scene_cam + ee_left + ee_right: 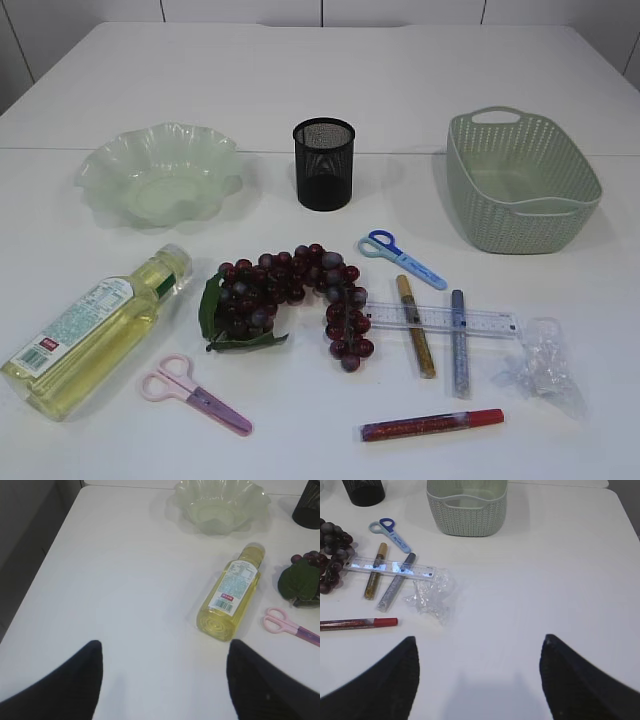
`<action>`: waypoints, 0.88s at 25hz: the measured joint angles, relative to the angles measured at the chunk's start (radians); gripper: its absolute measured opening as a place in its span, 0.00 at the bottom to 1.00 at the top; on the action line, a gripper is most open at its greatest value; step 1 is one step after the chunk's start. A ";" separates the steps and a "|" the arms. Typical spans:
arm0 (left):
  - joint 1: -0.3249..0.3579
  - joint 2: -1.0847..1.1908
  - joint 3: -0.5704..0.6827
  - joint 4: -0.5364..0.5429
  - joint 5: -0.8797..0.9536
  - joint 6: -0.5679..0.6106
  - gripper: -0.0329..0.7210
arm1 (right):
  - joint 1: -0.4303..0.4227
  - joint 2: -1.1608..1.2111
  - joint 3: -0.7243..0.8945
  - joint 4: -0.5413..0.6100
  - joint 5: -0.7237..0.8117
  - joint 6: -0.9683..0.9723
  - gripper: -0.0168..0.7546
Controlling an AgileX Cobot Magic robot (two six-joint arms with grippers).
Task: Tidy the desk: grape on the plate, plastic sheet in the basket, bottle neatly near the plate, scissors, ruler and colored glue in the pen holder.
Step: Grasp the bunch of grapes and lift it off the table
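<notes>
Both grippers are hanging spread wide over bare worktop, holding nothing: the left gripper (162, 680) near the left edge, the right gripper (477, 680) near the right edge. The bottle (92, 330) is lying on its side toward the front left corner, the grapes (290, 295) mid-table, the plate (158, 175) and basket (520, 180) toward the far edge, flanking the pen holder (323, 163).

A pale green ruffled plate (160, 180), a black mesh pen holder (324, 163) and a sage green woven-pattern basket (520, 185) are seen on a white table (300, 80). Dark red grapes (290, 290) with green leaves, a yellow bottle (95, 330), pink scissors (190, 392), blue scissors (400, 257), and gold (415, 326), silver (458, 343) and red glue pens (432, 425) are shown
</notes>
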 joint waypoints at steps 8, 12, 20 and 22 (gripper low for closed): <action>0.000 0.000 0.000 0.000 0.000 0.000 0.79 | 0.000 0.000 0.000 0.000 0.000 0.000 0.78; 0.000 0.000 0.000 0.000 0.000 0.000 0.79 | 0.000 0.000 0.001 0.000 0.000 0.002 0.78; 0.000 0.000 0.000 0.000 0.000 0.000 0.79 | 0.000 0.000 0.002 0.009 0.000 0.030 0.78; 0.000 0.000 0.000 -0.006 0.000 0.000 0.79 | 0.000 0.000 0.002 0.009 0.000 0.032 0.78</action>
